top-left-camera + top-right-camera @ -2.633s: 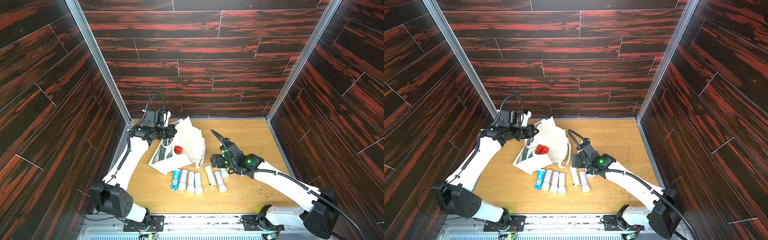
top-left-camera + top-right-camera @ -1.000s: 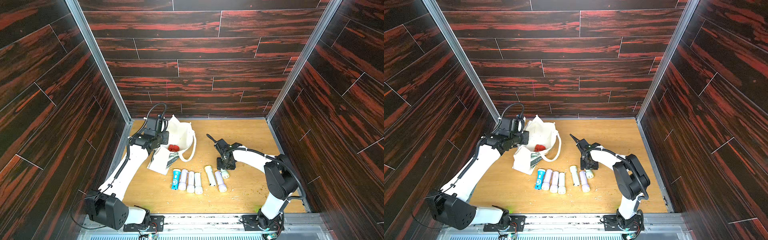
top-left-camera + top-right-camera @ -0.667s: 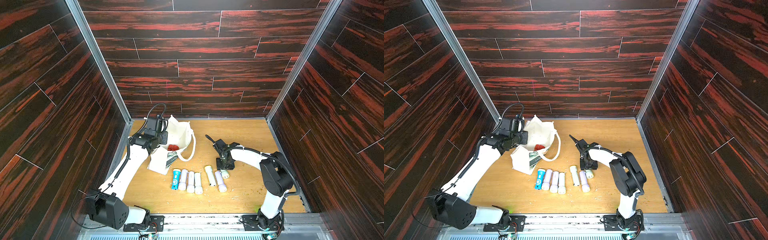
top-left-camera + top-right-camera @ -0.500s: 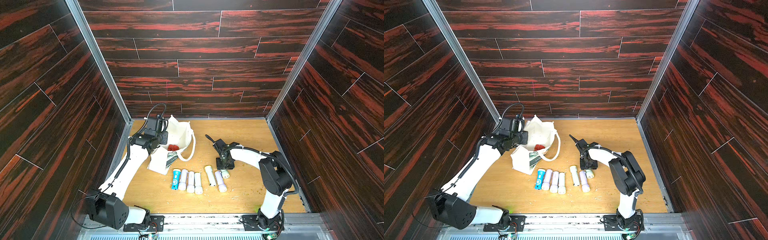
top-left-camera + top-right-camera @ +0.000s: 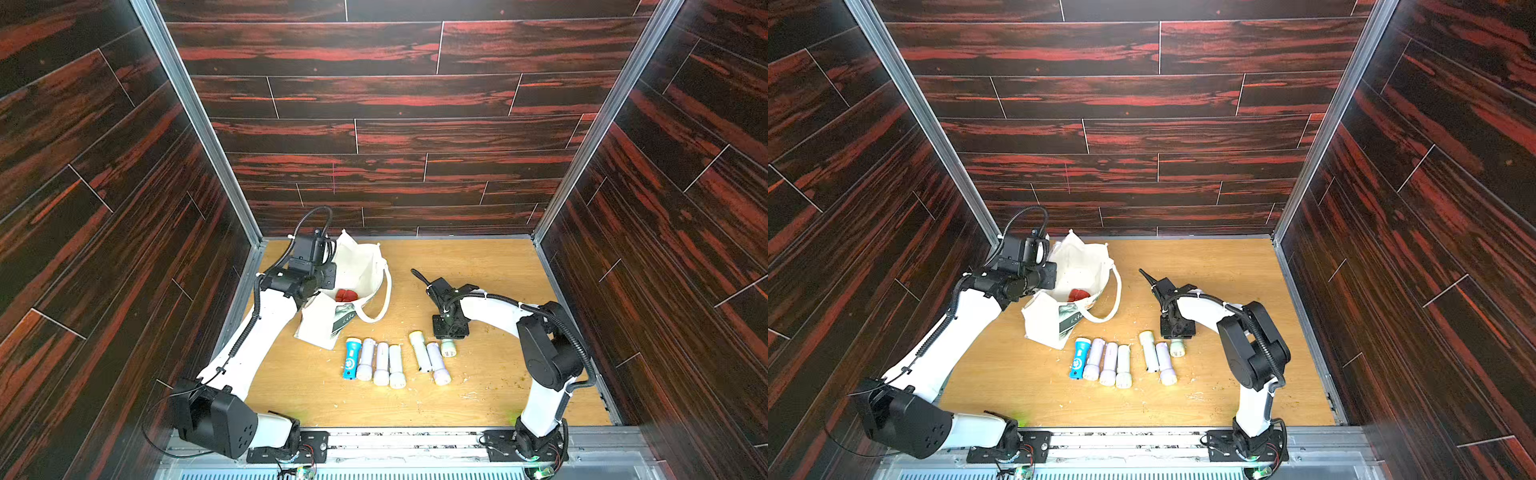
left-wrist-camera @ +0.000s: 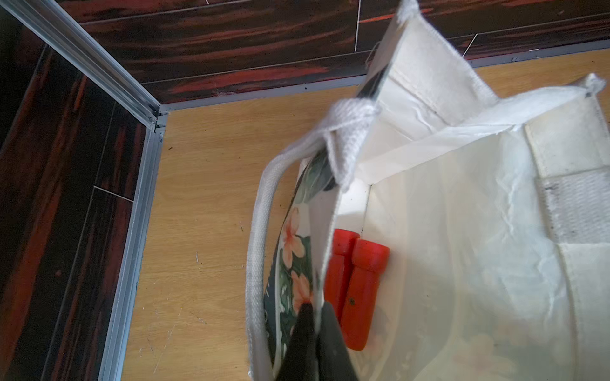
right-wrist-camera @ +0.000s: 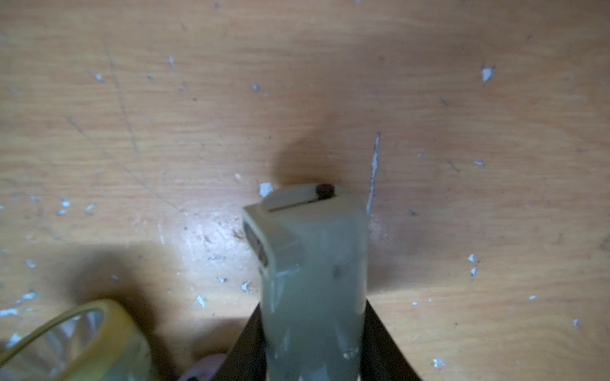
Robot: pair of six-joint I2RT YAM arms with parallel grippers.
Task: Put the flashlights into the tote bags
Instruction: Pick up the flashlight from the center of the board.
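The cream tote bag stands open at the back left. My left gripper is shut on its printed rim. Two red flashlights lie inside the bag. In front of it, a blue flashlight and several pale ones lie in a row on the table. My right gripper points down at the row's right end. It is shut on a pale grey-green flashlight that rests on the table.
A cream flashlight with a yellow-rimmed head and a lilac one lie right beside the held one. Dark panelled walls enclose the wooden table on three sides. A bag handle loops toward the table's middle.
My right gripper's jaws have closed around the pale grey-green flashlight. The left gripper has kept its hold on the bag's rim while moving a little to the side.
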